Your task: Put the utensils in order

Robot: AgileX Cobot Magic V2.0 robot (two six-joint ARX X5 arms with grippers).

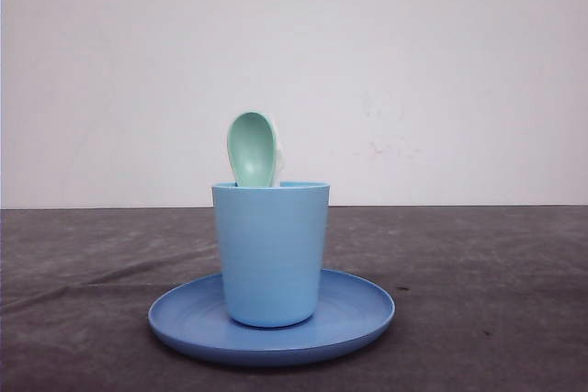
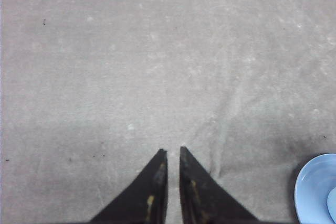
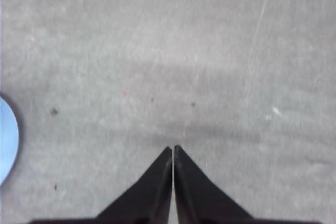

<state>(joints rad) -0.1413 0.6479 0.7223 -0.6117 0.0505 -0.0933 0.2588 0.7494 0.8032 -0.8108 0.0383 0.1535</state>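
From my front camera I've got the light blue cup [image 1: 271, 254] standing upright on the round blue plate [image 1: 358, 314], roughly in the plate's middle. The mint-green spoon [image 1: 252, 148] is in the cup, bowl end up, poking above the rim. Tucked right behind it there's a sliver of white, which looks like the white fork [image 1: 278, 164] (mostly hidden by the spoon, so I can't make out its tines).

On the left wrist cam, my left claw [image 2: 172, 151] is clenched, tips nearly touching with just a thin slit between them, and nothing in it. It's hanging over bare grey cloth on the tabletop [image 2: 157, 66]. The plate's rim [image 2: 310, 187] sits off to one side of that claw, well apart from the tips.

The right wrist cam shows much the same: my right claw [image 3: 172, 148] is closed tight, tips together, empty, over the grey cloth. A slice of the plate's edge [image 3: 8, 140] shows off to the other side of this claw, again well clear of the tips.

So both utensils are in the cup, away from either claw.
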